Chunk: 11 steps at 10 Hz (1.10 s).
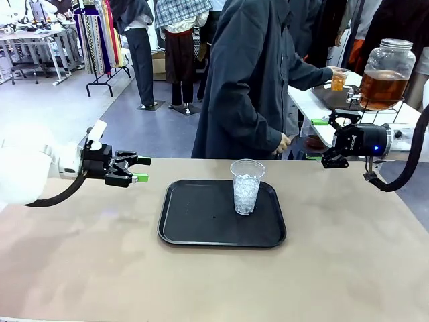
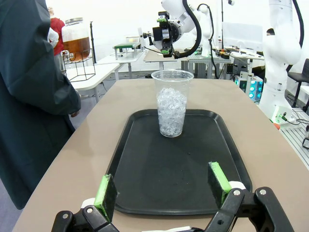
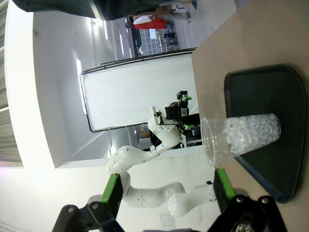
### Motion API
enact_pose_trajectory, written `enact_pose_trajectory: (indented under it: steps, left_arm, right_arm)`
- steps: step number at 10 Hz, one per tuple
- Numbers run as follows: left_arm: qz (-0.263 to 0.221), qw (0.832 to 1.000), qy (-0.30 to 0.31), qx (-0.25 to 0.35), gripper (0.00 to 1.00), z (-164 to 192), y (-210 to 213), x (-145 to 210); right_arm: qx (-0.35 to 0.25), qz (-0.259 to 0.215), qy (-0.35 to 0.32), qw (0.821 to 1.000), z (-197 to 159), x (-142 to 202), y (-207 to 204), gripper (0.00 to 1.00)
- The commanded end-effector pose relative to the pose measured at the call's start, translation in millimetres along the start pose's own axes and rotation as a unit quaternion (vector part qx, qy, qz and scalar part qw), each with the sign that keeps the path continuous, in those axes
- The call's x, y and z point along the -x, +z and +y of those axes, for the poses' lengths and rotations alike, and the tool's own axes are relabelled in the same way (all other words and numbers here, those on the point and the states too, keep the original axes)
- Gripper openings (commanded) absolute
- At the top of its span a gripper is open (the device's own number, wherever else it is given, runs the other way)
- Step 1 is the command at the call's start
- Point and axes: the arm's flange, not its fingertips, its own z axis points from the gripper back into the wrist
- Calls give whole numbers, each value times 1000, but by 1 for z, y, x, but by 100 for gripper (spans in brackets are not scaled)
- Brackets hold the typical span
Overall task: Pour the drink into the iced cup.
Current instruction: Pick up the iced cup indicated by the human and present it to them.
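1. Green-padded and spread wide, the left gripper [image 1: 143,170] holds nothing. It hovers just off the left edge of the tray [image 1: 175,231], with its fingers aimed across the tray. I take it to be parked there to leave the middle free for the pour.
2. Off the tray's far right corner, and well apart from it, the right gripper [image 1: 330,141] is likewise released and empty. Its fingers are turned back toward the tray, which reads as waiting rather than reaching.
3. On the tray, right of centre and toward the far edge, the iced cup [image 1: 246,188] stands upright. It is clear plastic, partly filled with ice, and no liquid is visible in it. Standing it on the tray would probably catch any spill.
4. Well beyond the tray's far right corner, the drink [image 1: 381,88] sits amber-brown in a large glass jar [image 1: 389,57]. The jar has a metal lid and rests on a wire stand [image 1: 395,107].
5. Past the tray's far edge, a person [image 1: 244,87] is turned toward the jar. One hand [image 1: 332,72] holds a small cup [image 1: 339,80] of amber liquid beside it, apparently drawn from the jar to carry back.
6. Pale print on the right gripper's black body is too small to read. I can make out no label on the cup, tray or jar.
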Motion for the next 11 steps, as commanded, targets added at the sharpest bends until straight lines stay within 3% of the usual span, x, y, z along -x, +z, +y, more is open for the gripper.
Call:
enact_pose_trajectory:
  steps: [1,11]
  left_arm:
    - [3,1000,4,-2,100,1,-1,-2]
    - [3,1000,4,-2,100,1,-1,-2]
  right_arm:
    - [1,-1,2,1000,2,0,0,100]
    - [1,-1,2,1000,2,0,0,100]
